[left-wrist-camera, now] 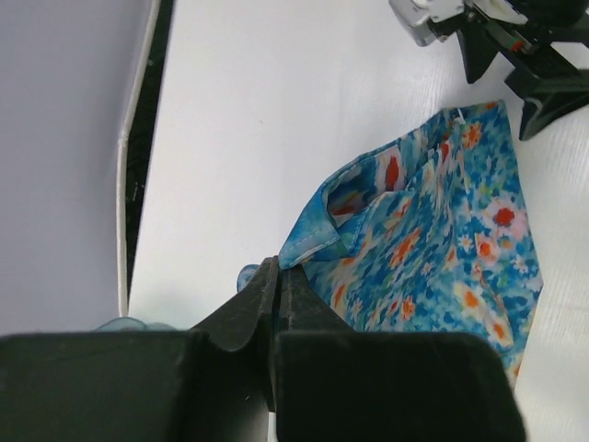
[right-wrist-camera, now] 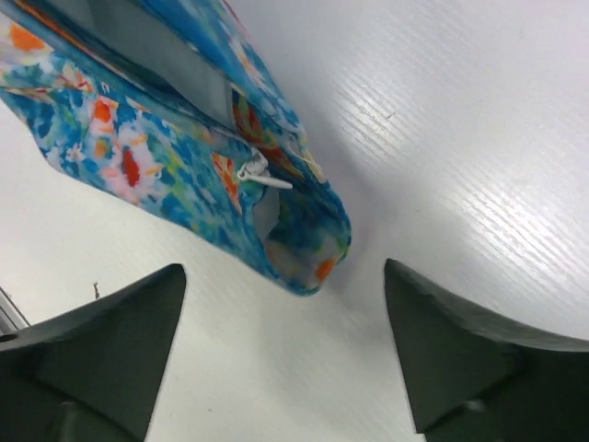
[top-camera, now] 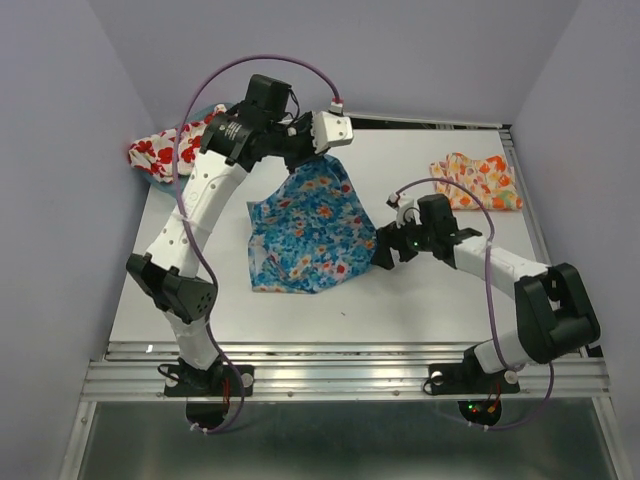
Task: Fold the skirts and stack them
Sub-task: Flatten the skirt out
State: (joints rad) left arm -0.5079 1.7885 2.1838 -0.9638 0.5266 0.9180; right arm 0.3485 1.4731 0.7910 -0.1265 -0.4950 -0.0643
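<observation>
The blue floral skirt [top-camera: 310, 225] lies mid-table, and its far corner is lifted. My left gripper [top-camera: 312, 158] is shut on that corner; in the left wrist view the fingers [left-wrist-camera: 278, 269] pinch the skirt's hem [left-wrist-camera: 308, 241]. At the skirt's right corner, my right gripper [top-camera: 386, 250] is open and low over the table. In the right wrist view the skirt's rolled corner [right-wrist-camera: 304, 244] lies between the spread fingertips [right-wrist-camera: 283, 273], touching neither. The white skirt with red poppies [top-camera: 155, 152] is bunched at the far left. At the far right lies the orange-yellow skirt [top-camera: 478, 180].
A sliver of a teal tub [top-camera: 205, 108] shows behind the left arm at the far left. The table [top-camera: 420, 300] has raised rails at its near edge [top-camera: 340, 365] and its right edge. Purple walls close in on both sides.
</observation>
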